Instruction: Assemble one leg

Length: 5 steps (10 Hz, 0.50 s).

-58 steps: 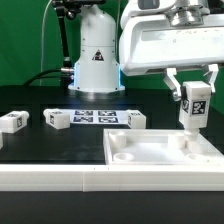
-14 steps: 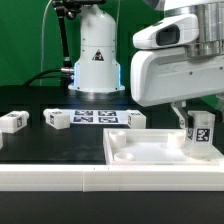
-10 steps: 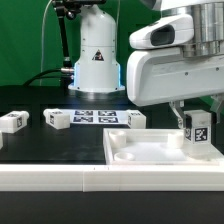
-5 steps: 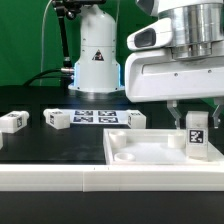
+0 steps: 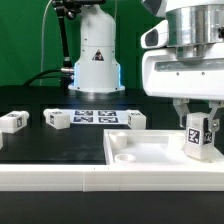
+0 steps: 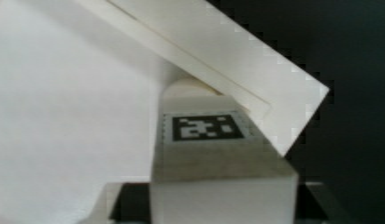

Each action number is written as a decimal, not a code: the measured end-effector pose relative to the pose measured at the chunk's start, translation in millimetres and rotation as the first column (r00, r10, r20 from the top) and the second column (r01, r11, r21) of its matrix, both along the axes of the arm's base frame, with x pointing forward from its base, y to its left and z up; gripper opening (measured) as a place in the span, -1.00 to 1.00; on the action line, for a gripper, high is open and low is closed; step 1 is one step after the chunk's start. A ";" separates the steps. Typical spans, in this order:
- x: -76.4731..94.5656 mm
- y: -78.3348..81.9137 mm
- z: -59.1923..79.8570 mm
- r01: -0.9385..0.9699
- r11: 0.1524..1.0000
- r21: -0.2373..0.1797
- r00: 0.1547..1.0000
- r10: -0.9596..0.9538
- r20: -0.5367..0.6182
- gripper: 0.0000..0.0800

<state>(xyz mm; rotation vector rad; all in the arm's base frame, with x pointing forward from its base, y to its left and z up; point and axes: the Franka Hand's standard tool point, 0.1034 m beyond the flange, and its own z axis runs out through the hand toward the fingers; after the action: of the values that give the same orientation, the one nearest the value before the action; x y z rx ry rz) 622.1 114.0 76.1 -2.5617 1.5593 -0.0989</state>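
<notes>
Outside, the fingers (image 5: 181, 112) clamp the leg (image 5: 198, 137), roughly upright, its lower end down in the recessed panel (image 5: 150, 160) at the corner on the exterior view's right. Four spare legs (image 5: 57, 119) lie on the tabletop (image 5: 60, 145) beside the marker board (image 5: 95, 116). At the wrist, the leg's tag (image 6: 207, 126) faces the camera, with the panel's corner just behind it.

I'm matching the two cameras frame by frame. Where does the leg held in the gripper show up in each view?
Exterior view: the leg is held in the gripper at the exterior view's right, over the right end of the white recessed panel.
Wrist view: the leg is close to the camera, its tag facing it, in front of the panel's corner.
Shared landmark: the white recessed panel.
</notes>
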 end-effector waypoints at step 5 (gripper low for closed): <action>-1.4 2.6 0.6 -0.157 0.988 -0.006 0.988 0.157 -0.006 0.56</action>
<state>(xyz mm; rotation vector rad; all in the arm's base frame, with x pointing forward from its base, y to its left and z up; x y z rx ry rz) 620.6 116.6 76.7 -2.6811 1.3542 -0.0797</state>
